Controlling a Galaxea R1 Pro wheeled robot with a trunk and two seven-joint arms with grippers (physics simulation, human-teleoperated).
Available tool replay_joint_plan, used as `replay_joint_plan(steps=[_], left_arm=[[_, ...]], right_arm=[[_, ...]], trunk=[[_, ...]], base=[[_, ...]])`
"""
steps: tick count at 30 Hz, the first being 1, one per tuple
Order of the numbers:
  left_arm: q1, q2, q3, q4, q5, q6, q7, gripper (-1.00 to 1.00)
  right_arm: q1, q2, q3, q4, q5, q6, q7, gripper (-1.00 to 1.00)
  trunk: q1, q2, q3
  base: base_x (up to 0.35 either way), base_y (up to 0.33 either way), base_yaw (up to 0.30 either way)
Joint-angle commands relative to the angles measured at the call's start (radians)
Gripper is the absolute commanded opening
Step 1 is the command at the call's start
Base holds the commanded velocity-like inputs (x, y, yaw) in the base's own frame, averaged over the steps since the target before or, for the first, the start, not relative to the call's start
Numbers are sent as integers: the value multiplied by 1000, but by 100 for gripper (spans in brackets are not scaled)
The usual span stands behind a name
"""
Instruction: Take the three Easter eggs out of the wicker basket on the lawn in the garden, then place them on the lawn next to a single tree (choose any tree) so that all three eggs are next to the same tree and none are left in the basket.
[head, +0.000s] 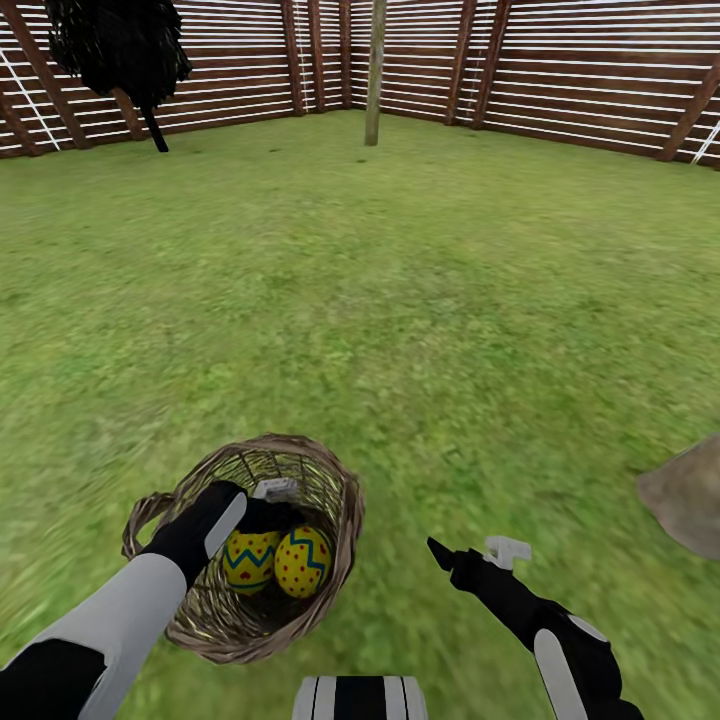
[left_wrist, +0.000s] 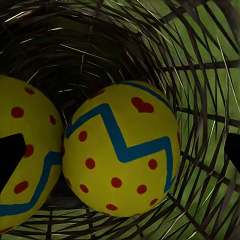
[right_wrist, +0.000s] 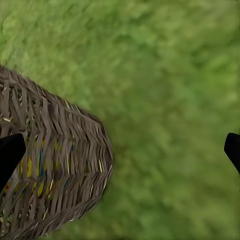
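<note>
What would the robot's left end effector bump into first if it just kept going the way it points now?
Most likely the zigzag-striped egg lying dead ahead in the wicker basket. The left end effector is already inside the rim, fingers spread wide; how near the egg is, I cannot tell.

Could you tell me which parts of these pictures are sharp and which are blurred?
Head view: the lawn smears toward the lower edges, while the two eggs in the wicker basket stay fairly crisp. Left wrist view: the nearer egg is sharp, its dots clean-edged. Right wrist view: the grass is soft and mottled, the basket's weave slightly blurred.
</note>
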Motion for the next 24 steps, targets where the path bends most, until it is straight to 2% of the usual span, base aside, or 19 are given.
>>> replay_joint_plan(steps=[1, 10, 24], left_arm=[[0, 1, -4, -1, -5, 2, -5, 100], [0, 0, -4, 0, -5, 2, -5, 100], [0, 1, -4, -1, -5, 1, -6, 100]], right_arm=[[-1, 1, -3, -1, -3, 7, 4, 100], [0, 1, -3, -1, -2, 8, 4, 100], [0, 1, -3, -1, -2, 7, 4, 100]], trunk=[[0, 0, -1], [0, 0, -1], [0, 0, -1]], base=[[9, -25, 0], [3, -79, 0], [0, -7, 0]])
